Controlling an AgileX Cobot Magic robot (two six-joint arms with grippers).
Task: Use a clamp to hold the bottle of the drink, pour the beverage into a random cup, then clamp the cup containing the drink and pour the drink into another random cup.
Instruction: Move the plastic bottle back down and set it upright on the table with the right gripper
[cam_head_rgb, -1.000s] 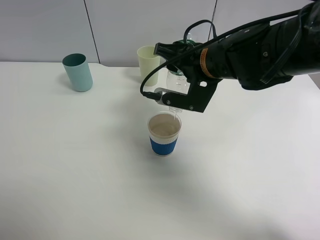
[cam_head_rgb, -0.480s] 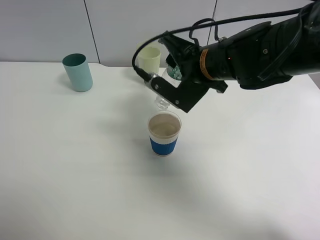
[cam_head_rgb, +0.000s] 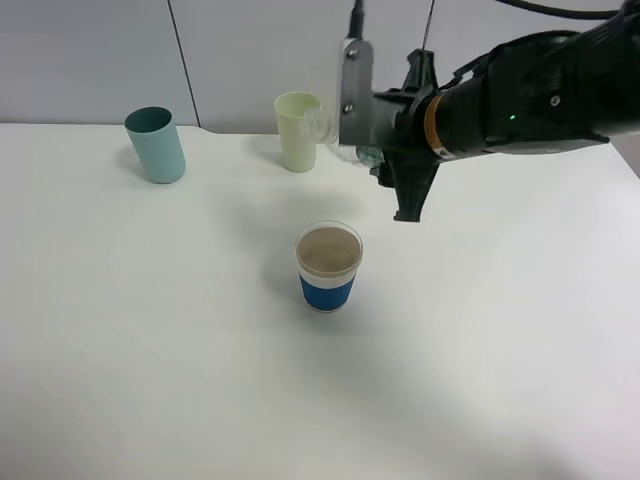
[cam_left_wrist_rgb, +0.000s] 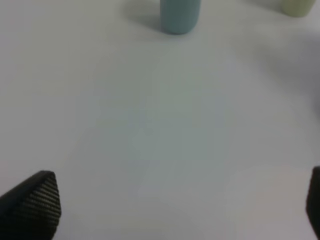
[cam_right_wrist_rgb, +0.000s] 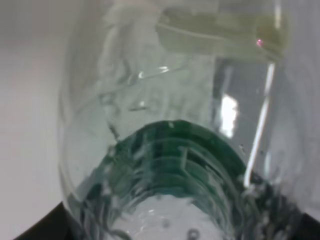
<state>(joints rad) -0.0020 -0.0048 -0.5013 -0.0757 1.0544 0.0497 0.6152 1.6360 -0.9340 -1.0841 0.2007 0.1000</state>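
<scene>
My right gripper (cam_head_rgb: 352, 128) is shut on the clear, green-labelled bottle of the drink (cam_head_rgb: 340, 135), held in the air above the table with its neck pointing left, near the pale yellow-green tumbler (cam_head_rgb: 298, 131). In the right wrist view the bottle (cam_right_wrist_rgb: 170, 150) fills the frame, with clear beverage (cam_right_wrist_rgb: 150, 215) and droplets inside. The blue-sleeved paper cup (cam_head_rgb: 328, 268) stands upright below and in front of the bottle. I cannot make out the clear liquid in it. My left gripper (cam_left_wrist_rgb: 172, 205) is open over bare table, out of the exterior view.
A teal tumbler (cam_head_rgb: 155, 145) stands at the back left of the white table (cam_head_rgb: 150, 330), and the left wrist view shows it too (cam_left_wrist_rgb: 180, 15). The yellow-green tumbler (cam_left_wrist_rgb: 299, 6) sits at that view's edge. A grey wall runs behind the table.
The right arm has swung the bottle up and back from its tipped-down pose over the blue cup. The thin stream into the cup has stopped. The left gripper has not moved.
</scene>
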